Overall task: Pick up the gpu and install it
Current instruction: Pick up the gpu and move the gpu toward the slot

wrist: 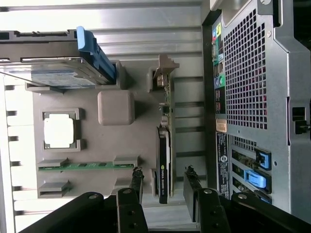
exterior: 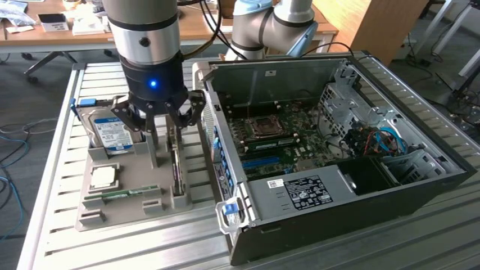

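The gpu (wrist: 164, 165) stands on edge in a slot of the grey holder tray (wrist: 92, 141), showing its dark cooler edge and its green board toward the bracket end. In the exterior view the gpu (exterior: 177, 169) is a thin upright card beside the computer case. My gripper (wrist: 164, 177) is open, with one finger on each side of the card's cooler end, apart from it. Seen from outside, the gripper (exterior: 166, 125) hangs just above the card's top edge.
A silver hard drive (exterior: 112, 135) with a blue label, a processor (exterior: 103, 177) and a green memory stick (exterior: 123, 194) share the holder. The open computer case (exterior: 420, 185) with its motherboard (exterior: 277, 135) stands close on the exterior view's right, on a slatted metal table (exterior: 53, 225).
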You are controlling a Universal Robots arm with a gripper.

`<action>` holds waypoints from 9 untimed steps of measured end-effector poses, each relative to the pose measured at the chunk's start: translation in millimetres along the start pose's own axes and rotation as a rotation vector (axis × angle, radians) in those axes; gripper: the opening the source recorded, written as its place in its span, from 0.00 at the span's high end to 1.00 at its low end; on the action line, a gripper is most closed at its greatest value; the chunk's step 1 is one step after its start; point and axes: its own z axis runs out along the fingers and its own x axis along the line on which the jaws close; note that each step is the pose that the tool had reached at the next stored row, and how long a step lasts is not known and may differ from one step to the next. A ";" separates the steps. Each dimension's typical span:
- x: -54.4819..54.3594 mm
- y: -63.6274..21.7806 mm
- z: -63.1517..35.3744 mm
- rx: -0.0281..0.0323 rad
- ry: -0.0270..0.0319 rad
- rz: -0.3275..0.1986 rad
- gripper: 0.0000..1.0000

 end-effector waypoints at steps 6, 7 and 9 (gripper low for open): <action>-0.2 -0.1 4.9 0.0001 0.0001 0.000 0.53; -0.6 -0.1 5.3 0.0001 0.0000 0.000 0.53; -1.2 -0.2 6.2 0.0000 0.0000 0.000 0.53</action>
